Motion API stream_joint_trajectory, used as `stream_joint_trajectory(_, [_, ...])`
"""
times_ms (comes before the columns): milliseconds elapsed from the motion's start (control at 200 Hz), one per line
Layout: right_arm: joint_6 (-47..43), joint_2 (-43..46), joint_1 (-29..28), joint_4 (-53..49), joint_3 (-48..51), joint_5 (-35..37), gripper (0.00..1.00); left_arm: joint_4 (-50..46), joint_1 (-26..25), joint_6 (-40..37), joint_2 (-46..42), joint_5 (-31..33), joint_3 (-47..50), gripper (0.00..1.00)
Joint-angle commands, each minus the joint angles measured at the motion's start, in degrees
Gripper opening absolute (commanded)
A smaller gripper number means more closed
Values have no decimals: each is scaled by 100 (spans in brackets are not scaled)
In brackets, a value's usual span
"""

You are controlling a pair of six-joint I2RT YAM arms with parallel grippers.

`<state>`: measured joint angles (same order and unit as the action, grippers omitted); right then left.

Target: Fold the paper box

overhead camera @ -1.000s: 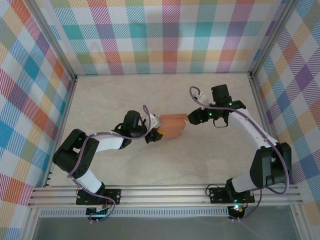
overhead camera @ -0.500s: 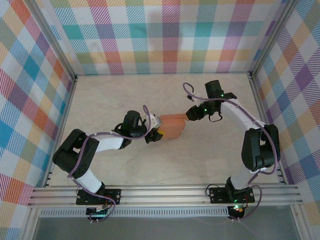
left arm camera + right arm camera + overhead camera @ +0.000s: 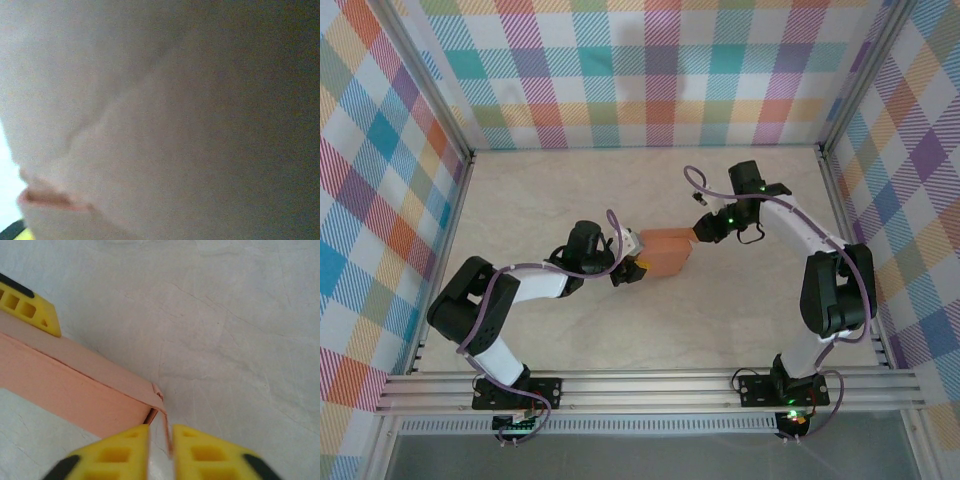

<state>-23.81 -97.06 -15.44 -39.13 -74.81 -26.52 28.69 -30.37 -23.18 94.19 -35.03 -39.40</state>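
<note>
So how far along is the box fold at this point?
Done: the paper box already stands as a rectangular body with creased long edges. In hand: the left gripper holds one end, while the right gripper straddles the end flap, not quite pinching it. Left: that end looks open, so the flap needs tucking shut.

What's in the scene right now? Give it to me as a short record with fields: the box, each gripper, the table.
object: paper box, salmon-orange, folded into a rectangular shape
position: near the middle of the table
left gripper: shut on the box's left end
right gripper: at the box's right corner, jaws nearly together on either side of the end flap; a firm pinch is unclear
end flap: sticking out, not tucked in
surface: pale, marbled
surround: plaid walls
</note>
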Motion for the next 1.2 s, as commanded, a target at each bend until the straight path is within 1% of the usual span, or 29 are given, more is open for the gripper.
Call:
stream_joint_trajectory(0, [-116,-2,-37,-98,-105,-144,20,-140,-22,-20,130,-42,-117,29])
stream_joint_trajectory(70, [-129,-28,-38,-163,-146,-143,12,-154,-22,-11,139,-39,-128,29])
stream_joint_trajectory(120, [-129,-44,-37,-188,-166,-159,8,-178,-22,-11,134,-35,-124,29])
stream_joint_trajectory(135, [-129,-47,-38,-195,-166,-167,3,-171,-22,-11,134,-31,-126,29])
stream_joint_trajectory(165, [-125,-49,-38,-203,-173,-165,0,-182,-20,-13,127,-23,-125,29])
stream_joint_trajectory(350, [58,39,-46,-132,-151,-113,0,-187,-13,1,161,46,-147,29])
stream_joint_trajectory(525, [886,208,-52,250,29,169,0,-151,-13,32,196,125,-147,29])
stream_joint_trajectory(545, [907,235,-49,271,63,200,5,-152,-13,34,196,136,-147,29])
stream_joint_trajectory(570, [922,259,-59,318,118,235,17,-150,-13,38,196,136,-147,29])
stream_joint_trajectory(595, [922,301,-60,390,185,294,23,-148,-13,37,187,125,-147,29])
stream_joint_trajectory(715, [865,317,-47,486,327,540,29,-139,-13,41,176,119,-136,29])
stream_joint_trajectory(805, [835,237,-53,481,268,552,30,-155,-13,42,176,116,-138,29])
stream_joint_trajectory(880, [817,162,-50,472,206,489,26,-187,-13,28,178,125,-147,29])
stream_joint_trajectory(985, [794,58,-51,444,138,386,25,-228,-13,24,161,106,-150,29])
stream_joint_trajectory(1035, [772,26,-51,410,102,344,22,-230,-13,23,160,117,-154,29])
stream_joint_trajectory(1195, [632,11,-47,375,106,271,24,-240,-13,14,163,150,-159,29])
